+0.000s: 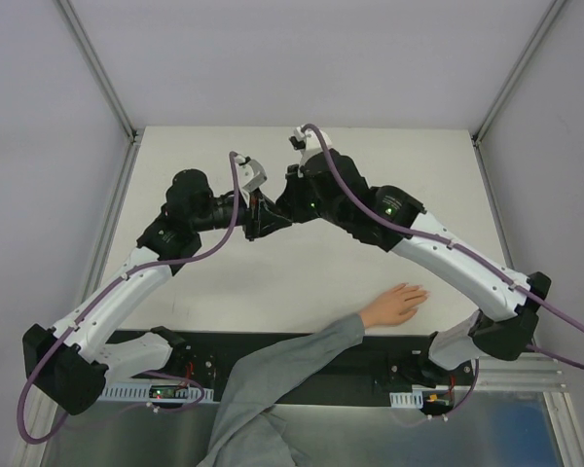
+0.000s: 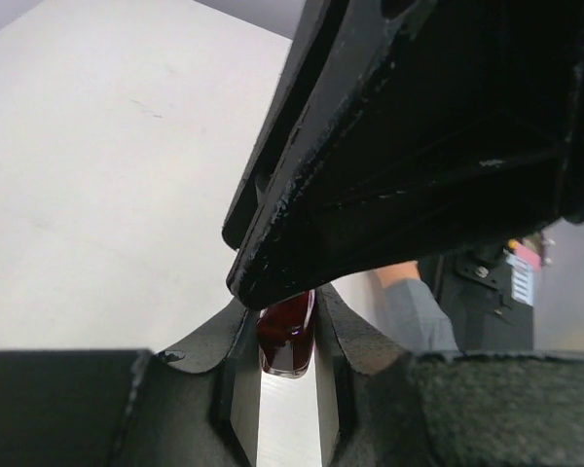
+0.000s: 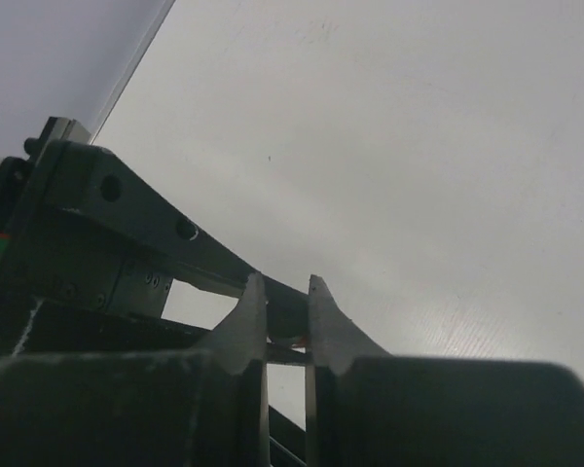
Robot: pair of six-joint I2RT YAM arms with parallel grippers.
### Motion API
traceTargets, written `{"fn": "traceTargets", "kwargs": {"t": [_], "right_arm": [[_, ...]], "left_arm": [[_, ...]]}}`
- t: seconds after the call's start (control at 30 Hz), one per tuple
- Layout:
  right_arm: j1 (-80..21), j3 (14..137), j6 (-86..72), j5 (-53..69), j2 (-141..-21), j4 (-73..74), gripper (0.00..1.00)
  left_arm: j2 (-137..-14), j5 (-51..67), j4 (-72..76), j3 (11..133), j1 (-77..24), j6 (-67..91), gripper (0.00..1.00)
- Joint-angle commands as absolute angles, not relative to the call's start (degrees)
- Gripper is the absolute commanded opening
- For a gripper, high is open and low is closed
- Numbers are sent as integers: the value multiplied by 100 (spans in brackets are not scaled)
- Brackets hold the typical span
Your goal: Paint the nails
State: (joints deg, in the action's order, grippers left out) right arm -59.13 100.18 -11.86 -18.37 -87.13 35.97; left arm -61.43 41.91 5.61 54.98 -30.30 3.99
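left end effector [image 2: 284,309] clenches the small dark red glass bottle [image 2: 287,342]; right end effector [image 3: 286,287] clenches its black cap [image 3: 288,313]; nails [image 1: 419,295] of the bare hand [image 1: 394,305] seemingly not yet painted.

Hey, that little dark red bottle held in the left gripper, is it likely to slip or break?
Probably slippery: the bottle looks glossy, like glass, pinched in the left gripper. Likely light, being small, but fragile if dropped.

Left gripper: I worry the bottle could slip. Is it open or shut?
Shut. In the left wrist view the left gripper has both fingers pressed against the sides of the dark red bottle.
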Motion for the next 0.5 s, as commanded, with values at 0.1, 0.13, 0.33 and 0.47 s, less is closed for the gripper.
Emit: {"fn": "traceTargets", "kwargs": {"t": [0.1,0.13,0.33,0.47], "right_arm": [[-5380,8353,1253,2795,-7622,2025,1],[-5353,8036,1274,3622,-7446,1656,0],[-5186,7858,1055,3815,-7269,1363,0],[-5177,7918,748,3472,-7181,1371,0]], "left_arm": [[-6134,7423,1895,5713,-3094,1237,0],[-6152,8045,2133,5695,-3094,1692,0],[-6100,8157,2295,5616,-3111,1661,0],[-6179,7946,2207,5642,-3111,1600,0]]}}
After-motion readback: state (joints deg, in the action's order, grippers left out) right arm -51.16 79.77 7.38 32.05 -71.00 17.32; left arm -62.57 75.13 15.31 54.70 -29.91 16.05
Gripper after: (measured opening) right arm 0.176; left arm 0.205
